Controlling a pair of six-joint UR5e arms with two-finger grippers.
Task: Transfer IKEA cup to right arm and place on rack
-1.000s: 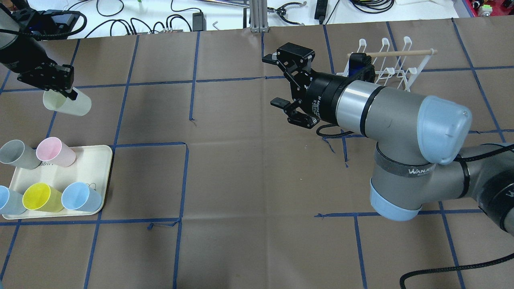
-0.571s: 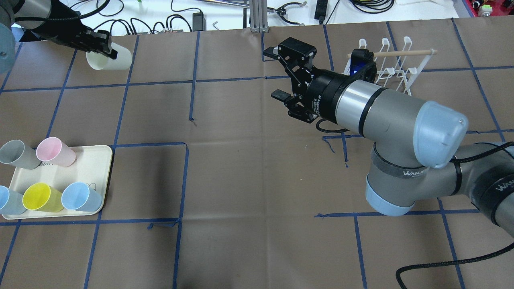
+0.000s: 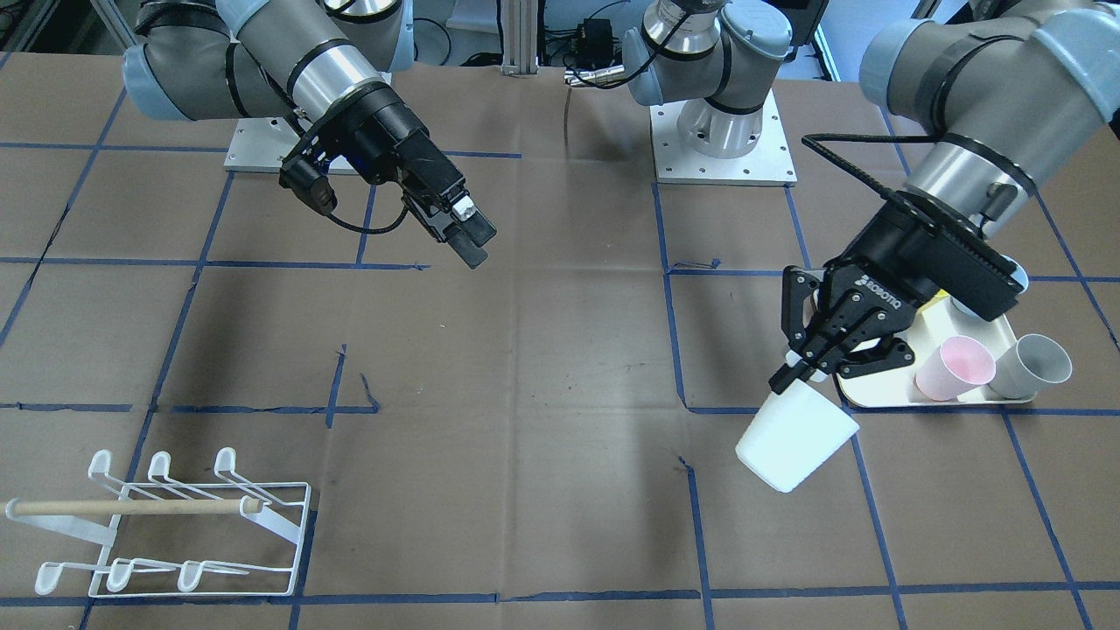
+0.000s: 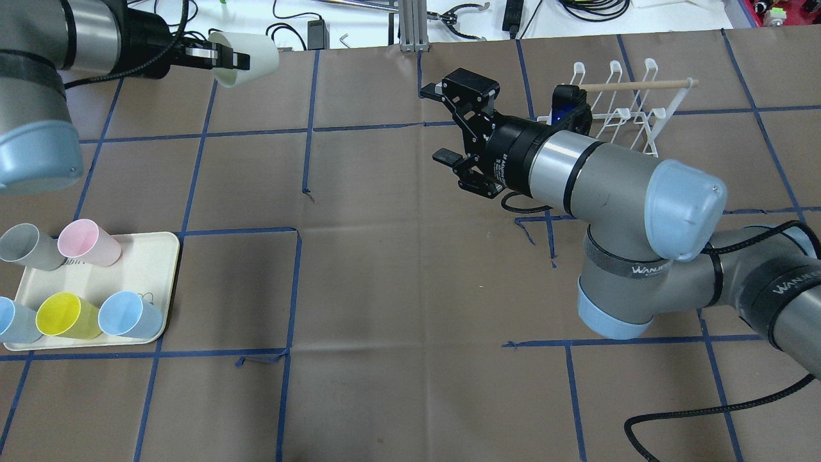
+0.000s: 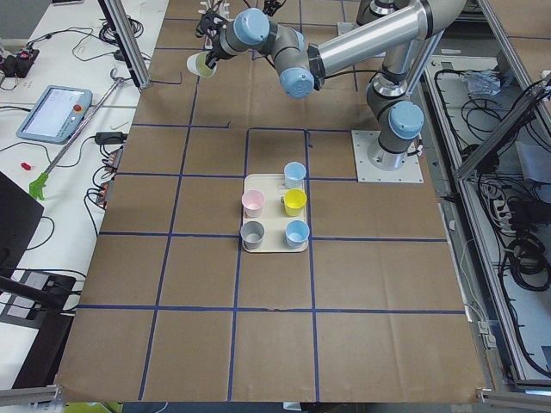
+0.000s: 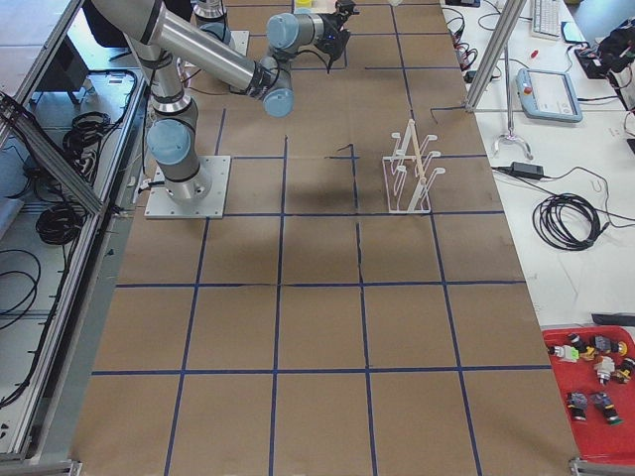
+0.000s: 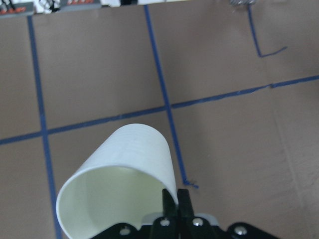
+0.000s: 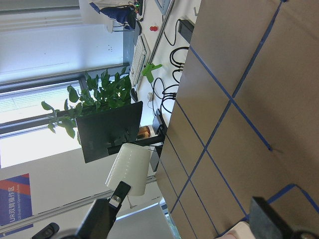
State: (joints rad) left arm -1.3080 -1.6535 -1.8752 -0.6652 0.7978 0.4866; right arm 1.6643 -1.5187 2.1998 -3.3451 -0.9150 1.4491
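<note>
We see the IKEA cup (image 4: 247,56), a pale cream tumbler, held off the table (image 4: 397,289) by the left gripper (image 4: 228,59) near the far edge, on the robot's left side. The gripper pinches the cup's wall at the rim, one finger inside the mouth and one outside, as the left wrist view shows plainly. The cup lies tilted on its side, with its mouth towards the left wrist and its closed base pointing away from it.

The right gripper (image 4: 436,125) hangs over the middle of the table with its fingers spread wide and nothing between them. It is well apart from the cup. In the right wrist view we make out the cup small and far off.

In the front-facing view we read "ROBOTIQ" on the left gripper's body. A dark band (image 4: 641,269) around the right arm (image 4: 609,173) carries white letters that begin "WANJ"; the rest curves out of sight. The print on the right gripper's collar is too small for us to read surely.

The rack (image 4: 625,106) stands upright just behind the right wrist, which covers its left end in the overhead view. Near the robot's left front corner a cream tray (image 4: 160,256) holds a pink cup (image 4: 86,242), a grey cup (image 4: 25,247), a yellow cup (image 4: 64,314) and two blue cups (image 4: 128,314), all standing upright.
</note>
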